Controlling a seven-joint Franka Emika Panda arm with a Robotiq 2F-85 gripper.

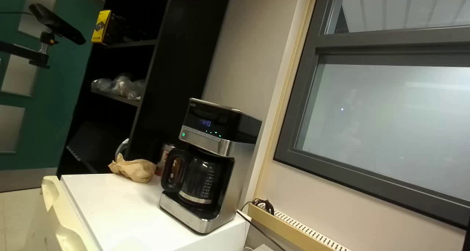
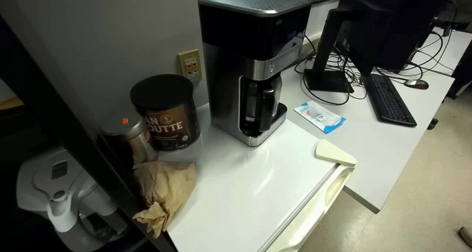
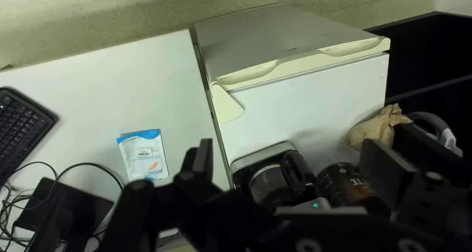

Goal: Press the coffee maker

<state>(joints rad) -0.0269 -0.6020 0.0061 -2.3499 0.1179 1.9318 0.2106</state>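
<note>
The coffee maker (image 1: 244, 170), black and silver, stands upright on a white mini fridge; it also shows in an exterior view from its side (image 2: 226, 93). Its glass carafe (image 1: 198, 181) with a black handle sits inside. A green-lit power button (image 1: 183, 134) is at the end of the silver strip under a lit display (image 1: 205, 122). In the wrist view, the coffee maker (image 3: 265, 152) shows partly, its top hidden behind the gripper body; the green button (image 3: 315, 205) is visible. My gripper (image 3: 293, 158) is open and empty, its fingers wide apart. It is in neither exterior view.
A coffee can (image 2: 169, 130), a smaller can (image 2: 127, 137) and a crumpled paper bag (image 2: 169, 189) stand beside the machine, near a black shelf (image 1: 176, 60). A desk (image 2: 372, 145) adjoins, with a packet (image 2: 320, 116), keyboard (image 2: 389, 99), monitor (image 2: 383, 27) and cables.
</note>
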